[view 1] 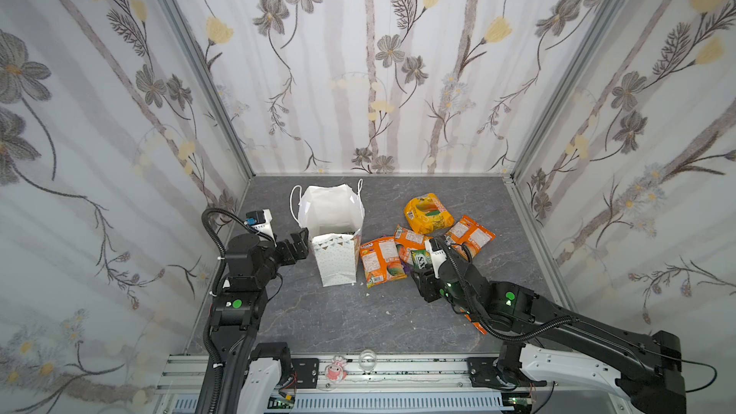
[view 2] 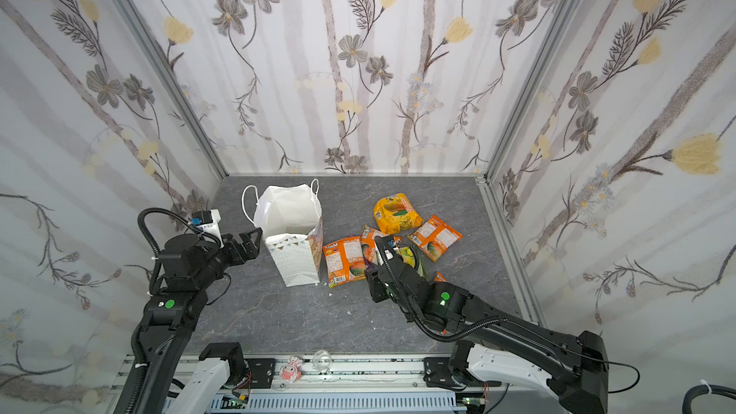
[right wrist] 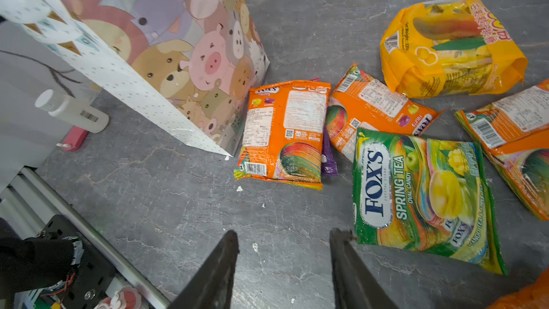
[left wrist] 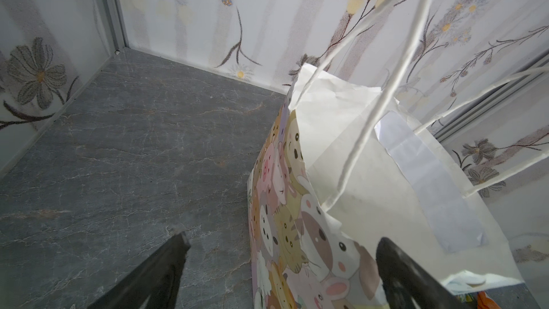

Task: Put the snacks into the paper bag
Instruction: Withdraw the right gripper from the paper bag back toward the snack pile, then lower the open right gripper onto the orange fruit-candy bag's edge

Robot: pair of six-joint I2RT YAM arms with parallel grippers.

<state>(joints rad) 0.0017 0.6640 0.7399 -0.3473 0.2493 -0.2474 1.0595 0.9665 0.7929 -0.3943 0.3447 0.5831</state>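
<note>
The left tool point(left wrist: 282, 237) is apart at the paper bag's point(view 1: 334, 260) rim. The right tool point(right wrist: 285, 233) is apart and empty above the bench point(right wrist: 178, 203), beside the green packet point(right wrist: 421, 197).

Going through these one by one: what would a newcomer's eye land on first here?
A bright heap of crinkly orange plastic snack packets, with a green FOX'S packet and a puffy yellow-orange one, lies on the grey stone-look table right of a tall white paper gift bag standing open. The right gripper hangs open beside the green packet; the left gripper sits open at the bag's rim.
</note>
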